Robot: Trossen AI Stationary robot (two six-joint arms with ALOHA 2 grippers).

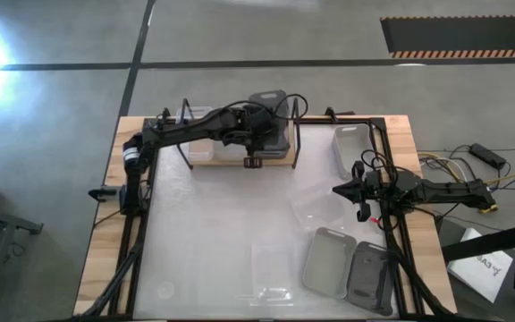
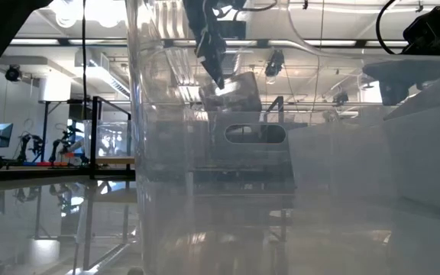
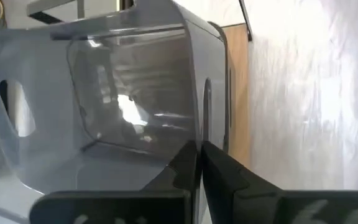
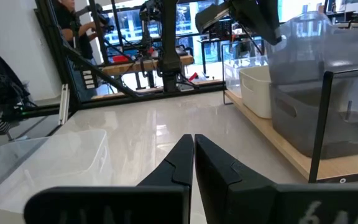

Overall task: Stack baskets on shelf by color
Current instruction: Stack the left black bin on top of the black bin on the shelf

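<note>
left grip [image 1: 252,162]: pinched shut on the near wall of a grey basket [image 1: 270,134], up at the shelf [image 1: 206,152]. My wrist cam shows the fingers [image 3: 219,168] closed on its rim.
that basket: over the shelf's right end, looks like it's sitting in/on another grey one. Can't tell if it's fully seated or tilted a bit.
right grip [image 1: 361,190]: shut, empty, parked by the table's right side, near a white basket [image 1: 350,148].
step: imo I'm mid-stack on the grey pile, either just grabbed it or about to let go.
next: needs it squared up w/ the one below so it nests, then release and pull back w/o dragging it.
rest to do: light grey basket [image 1: 328,261] and dark grey basket [image 1: 371,277] side by side at the near right; clear basket [image 1: 271,271] near the front middle.
hard to see: low cam is blocked by a clear basket right at the lens, so everything behind is smeared. How many are in the shelf pile, no idea. Clear ones barely show on the shiny table [image 1: 213,233].
</note>
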